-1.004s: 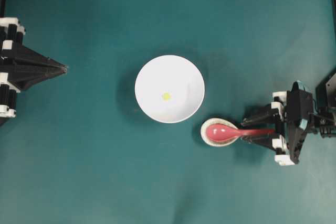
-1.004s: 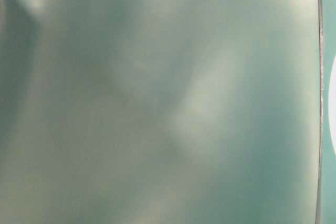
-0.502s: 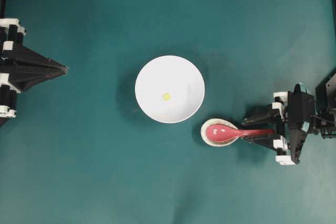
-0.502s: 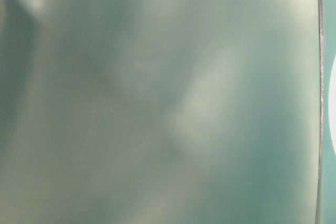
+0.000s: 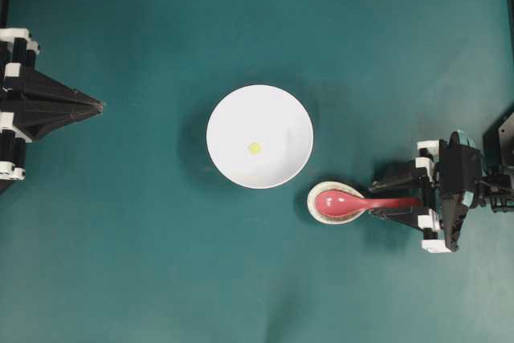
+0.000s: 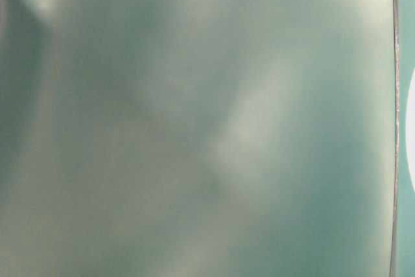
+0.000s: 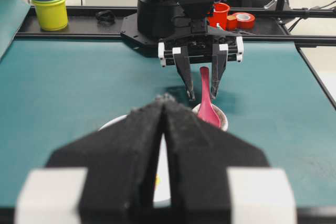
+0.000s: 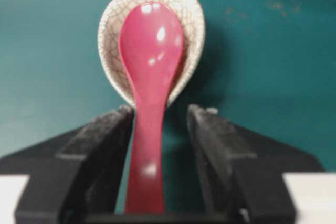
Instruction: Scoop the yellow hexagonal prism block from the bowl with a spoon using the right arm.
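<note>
The white bowl [image 5: 259,114] sits mid-table with the tiny yellow hexagonal prism block [image 5: 254,148] inside it. The pink-red spoon [image 5: 336,202] lies with its scoop in a small speckled spoon rest [image 5: 312,205], handle pointing right. My right gripper [image 5: 384,199] is open and straddles the handle low over the table. In the right wrist view the spoon [image 8: 150,51] runs between the fingers [image 8: 102,142], close to the left one, with a gap on the right. My left gripper [image 5: 98,105] is shut and empty at the far left. The block [image 7: 157,180] peeks out behind it.
The spoon rest [image 8: 195,22] lies just right of and below the bowl's rim. Beyond the table's far edge in the left wrist view stand stacked yellow cups [image 7: 49,8], a red cup [image 7: 220,14] and a tape roll [image 7: 244,20]. The table-level view is a teal blur.
The right arm's wrist has not moved; its jaws stay open around the spoon handle. Bowl, block, spoon and left arm have not moved.
</note>
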{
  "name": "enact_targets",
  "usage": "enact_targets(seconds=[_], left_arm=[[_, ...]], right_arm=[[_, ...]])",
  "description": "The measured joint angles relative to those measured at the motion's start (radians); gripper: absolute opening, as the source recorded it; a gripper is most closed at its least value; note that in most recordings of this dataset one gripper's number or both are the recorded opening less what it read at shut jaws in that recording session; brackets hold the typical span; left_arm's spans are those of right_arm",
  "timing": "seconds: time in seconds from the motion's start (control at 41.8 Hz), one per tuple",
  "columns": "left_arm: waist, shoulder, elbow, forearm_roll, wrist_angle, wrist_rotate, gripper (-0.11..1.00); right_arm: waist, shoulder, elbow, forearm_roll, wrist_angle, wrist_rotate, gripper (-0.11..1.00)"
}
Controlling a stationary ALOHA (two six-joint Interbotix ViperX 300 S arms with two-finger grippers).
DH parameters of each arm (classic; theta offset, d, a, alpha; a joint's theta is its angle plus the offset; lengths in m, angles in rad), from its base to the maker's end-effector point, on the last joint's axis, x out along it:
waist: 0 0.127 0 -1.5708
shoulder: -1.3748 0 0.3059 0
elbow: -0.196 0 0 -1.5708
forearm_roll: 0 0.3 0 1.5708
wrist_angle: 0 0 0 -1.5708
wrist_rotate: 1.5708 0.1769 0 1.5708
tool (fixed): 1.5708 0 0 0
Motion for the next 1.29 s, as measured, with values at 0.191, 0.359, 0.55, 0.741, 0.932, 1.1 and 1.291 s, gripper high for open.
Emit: enact_targets(seconds=[0.191,0.359,0.55,0.741,0.932,1.1,1.291], left_arm=[[0.000,0.000,-0.002,-0.002,0.000,0.000,0.01],[0.000,0.000,0.000,0.000,0.000,0.000,0.01],[0.000,0.000,0.000,-0.002,0.000,0.000,0.01],[0.000,0.000,0.000,-0.002,-0.002,0.000,0.01],[0.002,0.000,0.000,-0.002,0.000,0.000,0.01],[0.000,0.000,0.000,-0.002,0.000,0.000,0.01],[0.002,0.000,0.000,-0.002,-0.002,0.000,0.01]], right_arm=[[0.000,0.000,-0.002,-0.002,0.000,-0.005,0.52],[0.000,0.000,-0.005,0.000,-0.003,-0.012,0.52],[0.000,0.000,-0.006,0.000,-0.005,-0.014,0.52],[0.000,-0.002,-0.006,-0.002,-0.005,-0.017,0.50],[0.000,0.000,-0.006,-0.009,-0.005,-0.023,0.22],[0.000,0.000,-0.006,-0.012,-0.005,-0.023,0.22],[-0.002,-0.008,-0.014,-0.014,-0.008,-0.023,0.22]])
